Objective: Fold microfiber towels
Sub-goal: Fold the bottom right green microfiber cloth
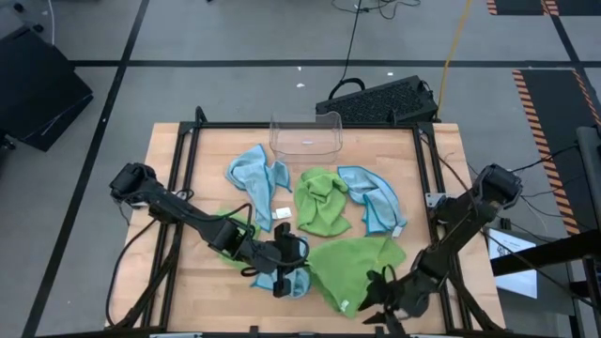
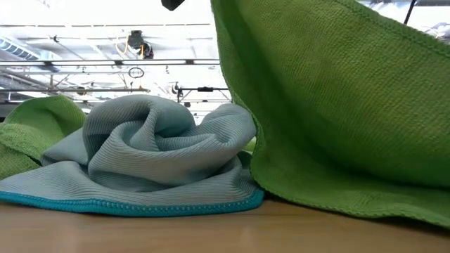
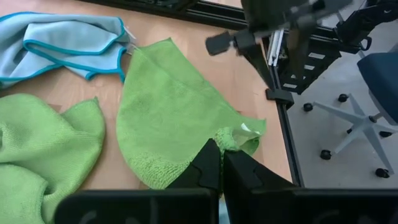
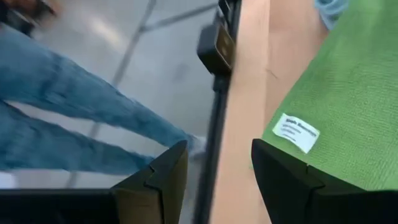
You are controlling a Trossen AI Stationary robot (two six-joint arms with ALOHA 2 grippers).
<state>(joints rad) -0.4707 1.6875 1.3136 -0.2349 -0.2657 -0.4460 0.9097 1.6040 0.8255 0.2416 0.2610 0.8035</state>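
While my left gripper (image 1: 299, 252) sits low at the centre bottom of the high frame, its fingers are clenched on a raised corner of a lime green microfiber towel, beside a crumpled light blue microfiber towel (image 1: 286, 279). My right gripper (image 1: 376, 289) is at the lower right of that frame, fingers parted, at the edge of the same lime green microfiber towel (image 1: 352, 268); its white tag (image 4: 297, 132) shows in my right wrist view, and I cannot tell whether a finger touches the cloth. On the wooden tabletop (image 1: 188, 188) lie four more towels: a blue one (image 1: 255, 174) at centre left, a bunched green one (image 1: 322, 202) in the middle, a blue one (image 1: 374, 195) right of it, and a green one (image 1: 228, 221) partly under my left arm. A clear plastic bin (image 1: 306, 132) stands at the top centre. A person's blue-jeaned legs (image 4: 68, 118) show beyond the tabletop edge.
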